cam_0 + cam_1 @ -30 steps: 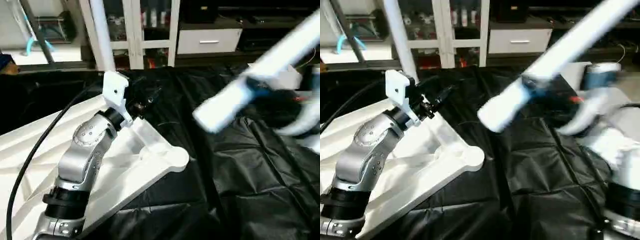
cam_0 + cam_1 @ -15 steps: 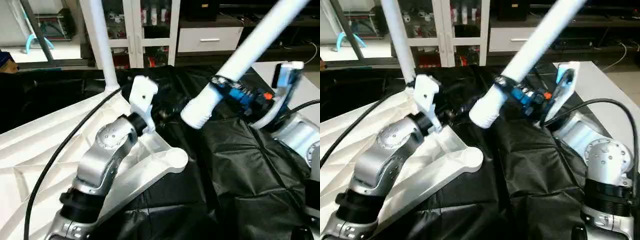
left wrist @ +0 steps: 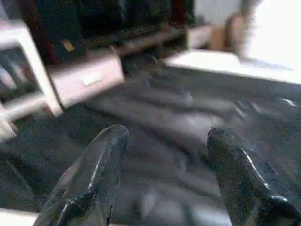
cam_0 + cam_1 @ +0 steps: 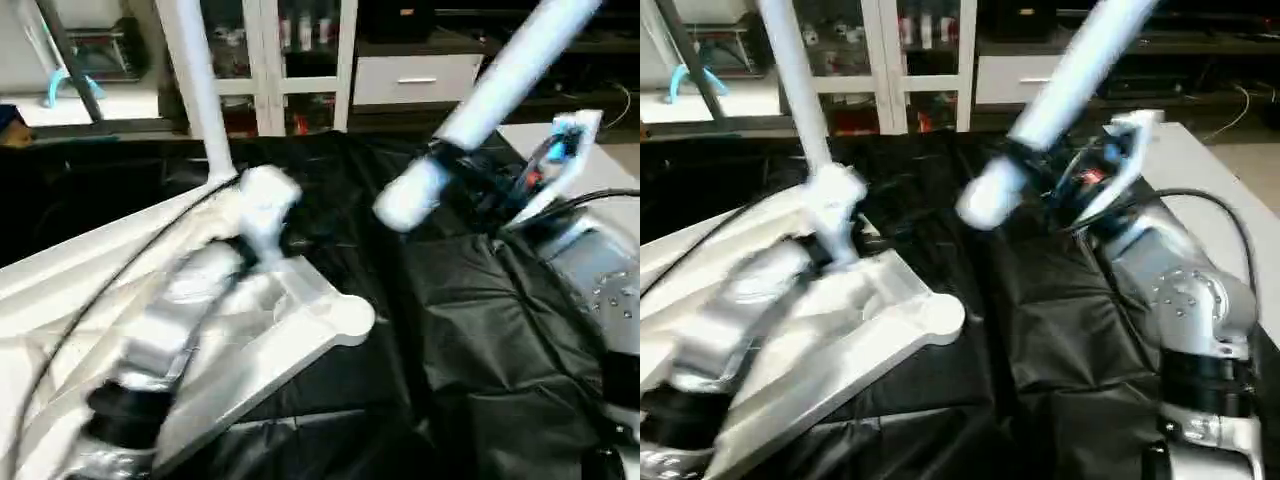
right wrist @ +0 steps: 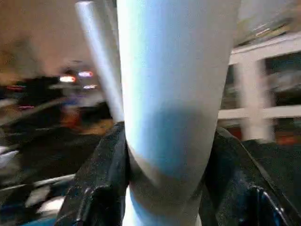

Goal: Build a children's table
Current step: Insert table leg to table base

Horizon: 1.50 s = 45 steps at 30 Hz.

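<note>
The children's table top (image 4: 70,300) lies upside down at the left on black sheeting, ribs up, with a round corner socket (image 4: 347,318) nearest the middle. One white leg (image 4: 198,90) stands upright at its far corner. My right gripper (image 4: 468,165) is shut on a second leg (image 4: 500,85). That leg slants up to the right, and its thick end (image 4: 405,197) hangs in the air above the sheeting, beyond the socket. In the right wrist view this leg (image 5: 169,94) sits between both fingers (image 5: 99,188). My left gripper (image 3: 168,136) is open and holds nothing, above the table top's far side.
Black sheeting (image 4: 480,340) covers the work area. A white glass-door cabinet (image 4: 290,60) and a white drawer unit (image 4: 415,78) stand behind. A white flat surface (image 4: 1200,150) lies at the far right. My left forearm (image 4: 170,320) lies across the table top.
My right arm has swung the held leg from the right toward the middle, upper end leading. My left arm is in motion over the table top, drawing slightly back to the left.
</note>
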{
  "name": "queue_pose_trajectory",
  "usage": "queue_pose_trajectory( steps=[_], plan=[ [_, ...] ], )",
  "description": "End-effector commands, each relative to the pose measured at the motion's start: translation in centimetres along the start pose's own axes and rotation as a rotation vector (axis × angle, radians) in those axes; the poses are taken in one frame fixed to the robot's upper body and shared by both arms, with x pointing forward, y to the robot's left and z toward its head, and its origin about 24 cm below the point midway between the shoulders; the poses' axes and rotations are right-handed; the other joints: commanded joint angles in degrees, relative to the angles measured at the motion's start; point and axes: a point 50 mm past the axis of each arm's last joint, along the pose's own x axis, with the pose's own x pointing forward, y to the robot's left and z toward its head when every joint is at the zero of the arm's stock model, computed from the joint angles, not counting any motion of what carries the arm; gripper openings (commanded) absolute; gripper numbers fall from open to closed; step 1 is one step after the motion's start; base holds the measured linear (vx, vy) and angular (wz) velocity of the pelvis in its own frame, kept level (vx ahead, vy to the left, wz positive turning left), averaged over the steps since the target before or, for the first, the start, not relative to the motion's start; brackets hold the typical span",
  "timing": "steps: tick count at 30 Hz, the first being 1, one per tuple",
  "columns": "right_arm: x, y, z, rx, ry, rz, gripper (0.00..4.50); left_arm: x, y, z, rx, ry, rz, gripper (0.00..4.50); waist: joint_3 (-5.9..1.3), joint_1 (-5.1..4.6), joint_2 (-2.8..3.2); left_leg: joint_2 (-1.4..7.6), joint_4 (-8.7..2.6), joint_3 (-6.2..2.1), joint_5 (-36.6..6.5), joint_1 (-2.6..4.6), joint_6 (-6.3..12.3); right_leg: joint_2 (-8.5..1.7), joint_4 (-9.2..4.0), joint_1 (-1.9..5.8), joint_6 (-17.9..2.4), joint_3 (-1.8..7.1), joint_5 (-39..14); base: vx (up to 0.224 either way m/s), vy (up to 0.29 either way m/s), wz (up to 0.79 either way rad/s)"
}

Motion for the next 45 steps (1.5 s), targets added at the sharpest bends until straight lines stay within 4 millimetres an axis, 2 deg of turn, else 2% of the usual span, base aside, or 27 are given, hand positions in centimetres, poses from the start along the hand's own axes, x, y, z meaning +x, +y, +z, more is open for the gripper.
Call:
queue_pose_trajectory(
  steps=[1, 2, 3, 4, 5, 7, 10, 16, 17, 20, 21, 22, 24, 26, 30, 32, 34, 38, 40, 41, 42, 44, 45],
  plan=[
    [0.4, -0.1, -0.5, -0.058, -0.003, -0.017, 1.82, -0.6, -1.3, -0.8, -0.086, 0.035, -0.167, 3.44, -4.46, -0.20, -0.62, 3.46, -4.54, -2.15, -10.3, 3.46, -4.23, -1.03, -3.34, 0.90, -10.3, 1.14, -7.1, 0.000, 0.000, 0.00],
    [0.5, -0.2, -1.2, -0.082, 0.010, -0.019, 1.82, -1.1, -1.9, -1.7, -0.102, 0.083, -0.237, 3.44, -4.39, -0.30, -0.68, 3.45, -4.57, -2.09, -9.9, 3.40, -3.79, -0.86, -3.34, 0.93, -10.6, 1.17, -6.0, 0.000, 0.000, 0.00],
    [0.6, -0.1, -1.8, -0.100, 0.029, -0.009, 1.82, -1.6, -2.5, -2.8, -0.096, 0.140, -0.298, 3.65, -4.38, -0.32, -0.96, 3.46, -4.55, -1.99, -9.7, 3.34, -2.96, -0.83, -3.33, 0.98, -11.1, 1.16, -5.2, 0.000, 0.000, 0.00],
    [0.7, 0.1, -2.4, -0.117, 0.052, 0.005, 1.82, -1.9, -3.1, -3.8, -0.093, 0.203, -0.349, 3.65, -4.43, -0.09, -0.80, 3.51, -4.48, -2.06, -9.7, 3.46, -2.61, -0.99, -3.30, 0.96, -11.3, 1.17, -5.2, 0.000, 0.000, 0.00],
    [0.9, 0.4, -2.9, -0.139, 0.076, 0.026, 1.82, -2.3, -3.6, -4.7, -0.102, 0.259, -0.393, 3.86, -4.30, -0.06, -0.72, 3.59, -4.57, -2.03, -10.2, 3.45, -1.80, -0.99, -3.30, 0.99, -11.1, 1.27, -5.7, 0.000, 0.000, 0.00],
    [1.0, 1.0, -3.5, -0.163, 0.107, 0.066, 1.82, -2.8, -4.2, -5.4, -0.107, 0.322, -0.437, 3.86, -4.19, -0.05, -0.63, 3.68, -4.73, -2.04, -11.0, 3.52, -1.91, -0.98, -3.39, 0.93, -11.0, 1.34, -6.6, 0.000, 0.000, 0.00],
    [1.3, 1.9, -4.1, -0.185, 0.110, 0.111, 1.82, -3.3, -4.3, -6.1, -0.115, 0.429, -0.385, 3.93, -4.08, -0.26, -0.65, 3.94, -5.09, -2.18, -12.8, 3.65, -3.10, -1.01, -3.11, 1.10, -11.4, 1.40, -6.5, 0.000, 0.000, 0.00],
    [1.7, 2.4, -4.7, -0.224, 0.094, 0.128, 1.82, -3.7, -4.2, -5.9, -0.058, 0.476, -0.318, 3.98, -3.82, -0.43, -1.09, 3.84, -5.17, -2.27, -15.5, 3.65, -3.88, -1.30, -3.80, 1.23, -10.5, 1.68, -10.7, 0.000, 0.000, 0.00],
    [1.9, 2.5, -4.9, -0.225, 0.087, 0.132, 1.82, -4.0, -4.3, -6.0, -0.033, 0.496, -0.325, 3.98, -3.81, -0.44, -0.98, 3.84, -5.19, -2.34, -15.8, 3.67, -3.78, -1.33, -3.95, 1.19, -10.3, 1.73, -11.2, 0.000, 0.000, 0.00],
    [2.0, 2.5, -4.9, -0.253, 0.084, 0.135, 1.82, -4.1, -4.4, -5.0, -0.052, 0.468, -0.326, 3.98, -3.86, -0.72, -1.18, 3.79, -5.25, -2.41, -15.6, 3.58, -3.76, -1.19, -3.81, 1.32, -10.3, 1.68, -10.8, 0.000, 0.000, 0.00],
    [2.1, 2.5, -4.8, -0.255, 0.076, 0.133, 1.82, -4.1, -4.4, -4.4, -0.068, 0.447, -0.320, 3.98, -3.95, -0.85, -1.06, 3.83, -5.20, -2.37, -15.2, 3.66, -3.81, -1.18, -3.55, 1.34, -10.9, 1.64, -9.7, 0.000, 0.000, 0.00],
    [2.1, 2.5, -4.6, -0.254, 0.068, 0.134, 1.82, -4.2, -4.3, -3.7, -0.080, 0.425, -0.308, 3.98, -3.91, -0.92, -1.24, 3.78, -5.19, -2.35, -14.9, 3.61, -3.59, -1.10, -3.62, 1.36, -11.2, 1.62, -9.3, 0.000, 0.000, 0.00],
    [2.1, 2.6, -4.5, -0.266, 0.059, 0.146, 1.82, -4.5, -3.7, -2.5, -0.088, 0.391, -0.273, 3.98, -3.97, -1.09, -1.23, 3.69, -5.04, -2.30, -13.9, 3.51, -3.01, -0.97, -3.42, 1.47, -12.2, 1.55, -7.8, 0.000, 0.000, 0.00],
    [2.1, 2.6, -4.6, -0.262, 0.056, 0.148, 1.82, -4.7, -3.5, -2.3, -0.084, 0.374, -0.250, 3.98, -3.84, -1.10, -1.19, 3.67, -5.02, -2.33, -14.2, 3.47, -2.68, -1.00, -3.55, 1.48, -12.5, 1.53, -8.1, 0.000, 0.000, 0.00],
    [1.8, 2.9, -5.2, -0.243, 0.058, 0.154, 1.82, -5.0, -3.3, -3.1, -0.032, 0.374, -0.156, 3.98, -3.81, -1.03, -1.19, 3.82, -5.10, -2.50, -15.2, 3.46, -2.62, -0.99, -3.73, 1.55, -11.5, 1.59, -9.0, 0.000, 0.000, 0.00],
    [1.9, 3.3, -5.8, -0.224, 0.054, 0.161, 1.82, -5.2, -3.7, -3.0, -0.073, 0.333, -0.086, 3.98, -3.83, -0.89, -1.47, 3.94, -5.22, -2.50, -15.4, 3.54, -2.99, -0.97, -3.76, 1.49, -11.3, 1.60, -8.6, 0.000, 0.000, 0.00],
    [2.2, 3.4, -6.0, -0.220, 0.053, 0.165, 1.82, -5.3, -3.9, -2.6, -0.102, 0.308, -0.074, 3.98, -3.88, -0.74, -1.43, 3.99, -5.29, -2.55, -15.7, 3.54, -3.30, -1.04, -3.65, 1.50, -11.6, 1.56, -8.3, 0.000, 0.000, 0.00],
    [3.1, 4.0, -6.2, -0.199, 0.047, 0.196, 1.82, -5.9, -4.0, -1.8, -0.134, 0.270, -0.056, 3.98, -3.64, -0.44, -2.71, 3.99, -5.26, -2.57, -16.0, 3.42, -2.90, -1.30, -3.63, 1.55, -11.6, 1.55, -10.4, 0.000, 0.000, 0.00],
    [3.4, 4.2, -6.3, -0.204, 0.053, 0.207, 1.82, -6.3, -4.0, -2.2, -0.134, 0.289, -0.045, 3.98, -3.51, -0.48, -2.89, 3.96, -5.42, -2.53, -16.8, 3.58, -3.66, -0.95, -3.93, 1.14, -10.2, 1.60, -12.1, 0.000, 0.000, 0.00],
    [3.5, 4.2, -6.3, -0.209, 0.058, 0.213, 1.82, -6.6, -4.3, -2.7, -0.139, 0.314, -0.032, 3.98, -3.56, -0.46, -3.23, 4.05, -5.41, -2.55, -16.9, 3.61, -3.93, -0.94, -3.85, 1.17, -9.9, 1.58, -12.1, 0.000, 0.000, 0.00],
    [3.7, 4.2, -6.3, -0.207, 0.060, 0.214, 1.82, -7.0, -4.6, -3.1, -0.151, 0.336, -0.021, 3.98, -3.55, -0.42, -3.09, 4.10, -5.48, -2.63, -17.0, 3.58, -4.24, -0.99, -3.78, 1.20, -9.6, 1.58, -12.1, 0.000, 0.000, 0.00],
    [3.8, 4.2, -6.3, -0.204, 0.062, 0.214, 1.82, -7.4, -5.0, -3.3, -0.187, 0.355, -0.029, 3.98, -3.58, -0.38, -3.51, 4.12, -5.56, -2.46, -17.1, 3.83, -5.05, -0.78, -3.78, 0.93, -8.8, 1.66, -11.6, 0.000, 0.000, 0.00],
    [3.8, 4.2, -6.3, -0.203, 0.065, 0.216, 1.82, -7.6, -5.3, -3.4, -0.197, 0.364, -0.037, 3.98, -3.61, -0.08, -3.50, 4.15, -5.59, -2.48, -17.7, 4.06, -5.55, -0.80, -3.74, 0.84, -8.7, 1.63, -11.9, 0.000, 0.000, 0.00]
  ],
)
